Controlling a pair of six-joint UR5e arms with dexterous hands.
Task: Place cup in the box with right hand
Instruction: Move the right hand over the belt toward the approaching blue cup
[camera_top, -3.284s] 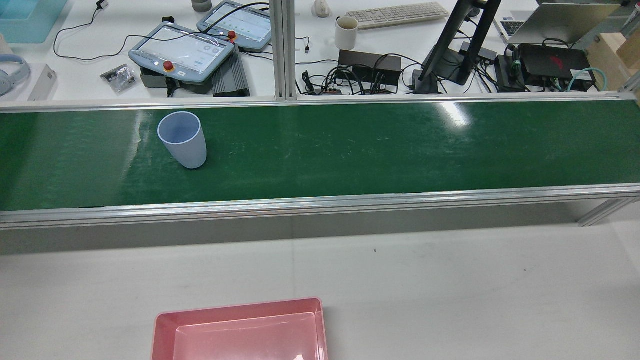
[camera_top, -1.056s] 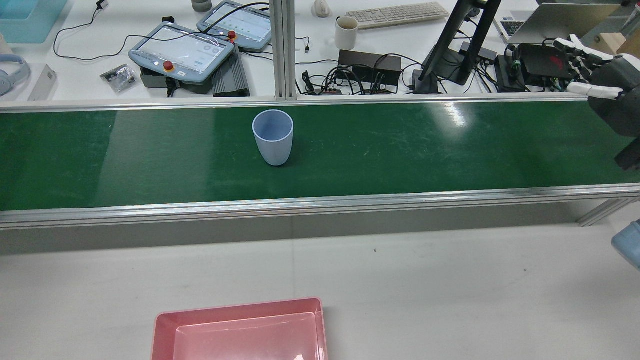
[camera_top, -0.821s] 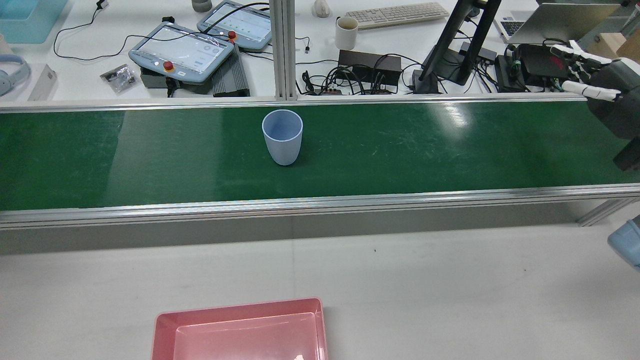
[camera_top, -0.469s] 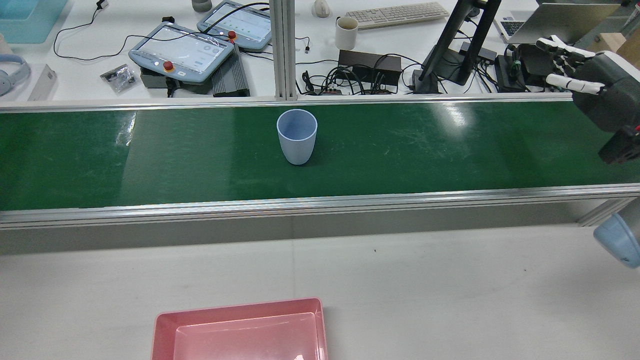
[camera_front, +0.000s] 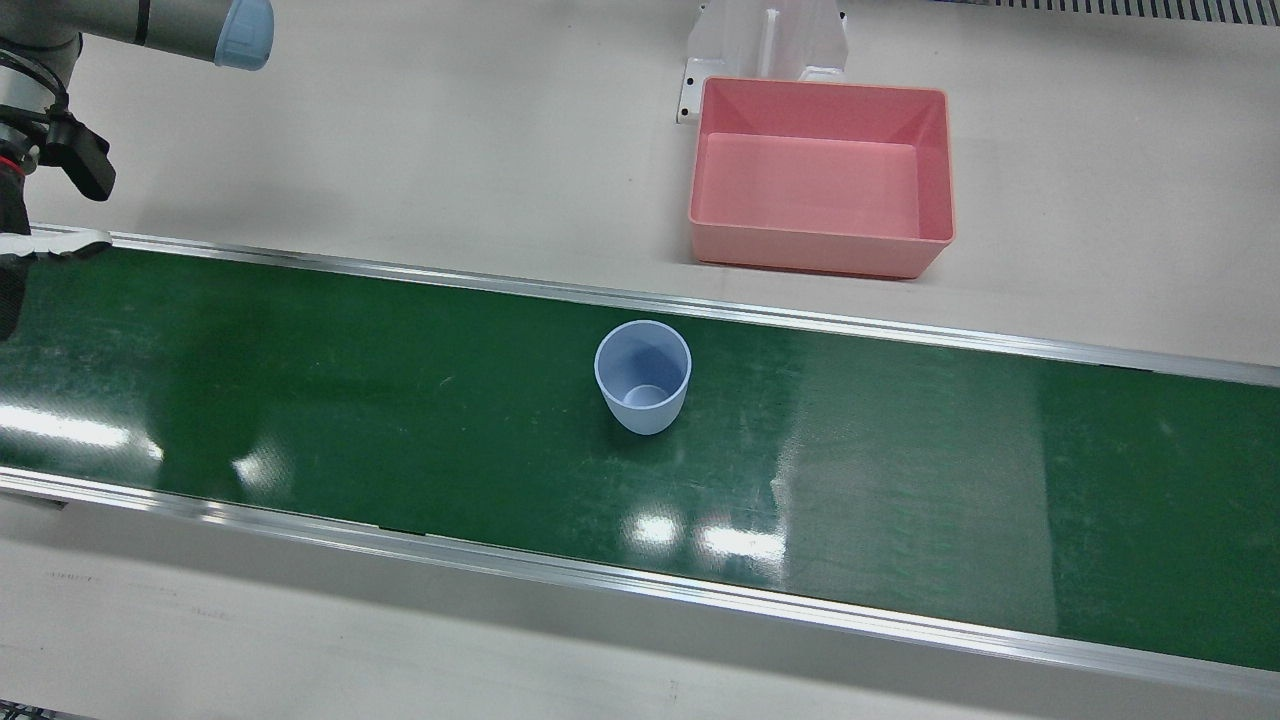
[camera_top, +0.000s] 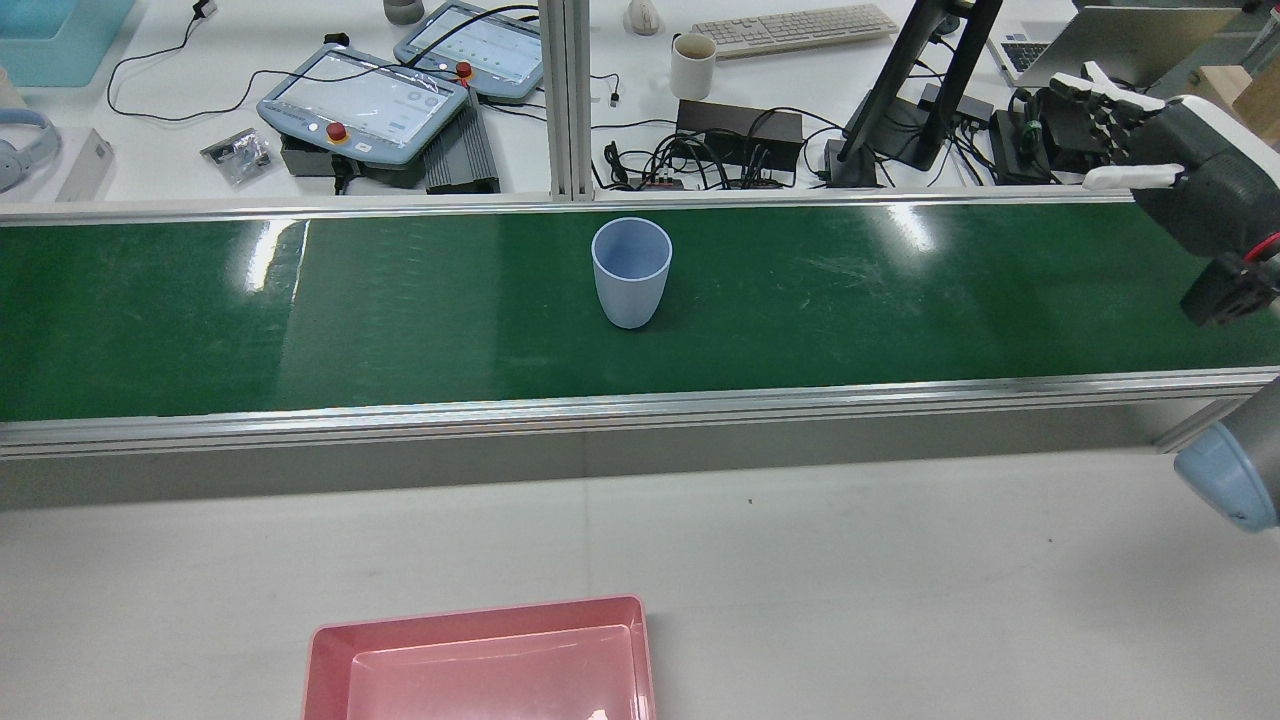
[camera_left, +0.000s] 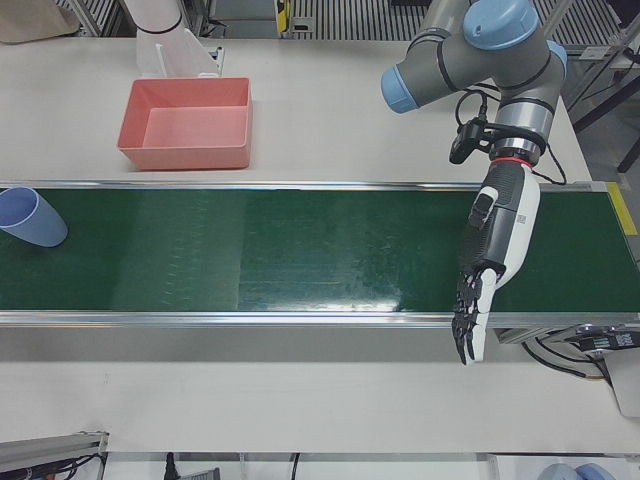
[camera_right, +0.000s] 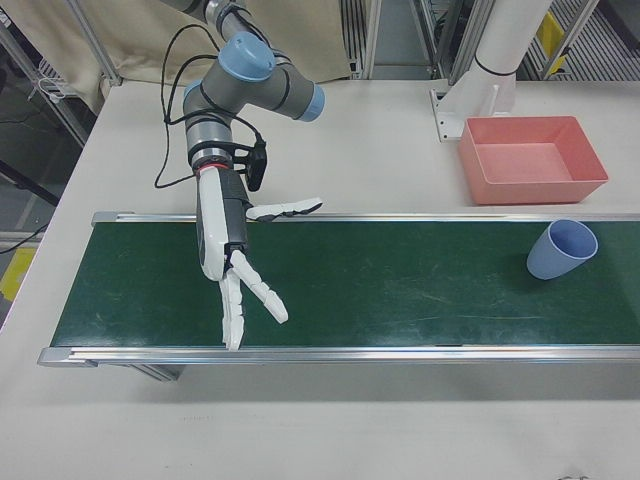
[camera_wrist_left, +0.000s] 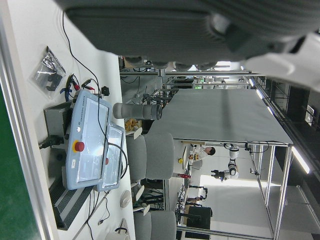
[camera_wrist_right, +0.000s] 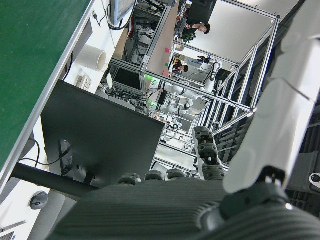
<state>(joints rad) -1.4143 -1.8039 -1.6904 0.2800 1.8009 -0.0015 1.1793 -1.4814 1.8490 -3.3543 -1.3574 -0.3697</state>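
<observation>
A pale blue cup (camera_top: 631, 272) stands upright and empty on the green conveyor belt (camera_top: 900, 300), near the belt's middle; the front view shows the cup (camera_front: 642, 375) as well. The pink box (camera_front: 820, 190) sits empty on the white table on the robot's side of the belt. My right hand (camera_right: 232, 260) hovers over the belt well to the cup's side, open with fingers spread and holding nothing; the rear view has that right hand (camera_top: 1170, 160) at its right edge. My left hand (camera_left: 495, 250) hangs open over the belt's other end, far from the cup (camera_left: 30, 215).
Beyond the belt lies a desk with two teach pendants (camera_top: 365, 100), a white mug (camera_top: 692, 65), a keyboard (camera_top: 795, 28), a monitor stand (camera_top: 905, 100) and tangled cables. Aluminium rails (camera_top: 640, 405) edge the belt. A white pedestal (camera_front: 765, 40) stands behind the box.
The cup has ridden the belt steadily rightward in the rear view, from the left part to about the middle. My right hand has come in from the right edge and moved further left.
</observation>
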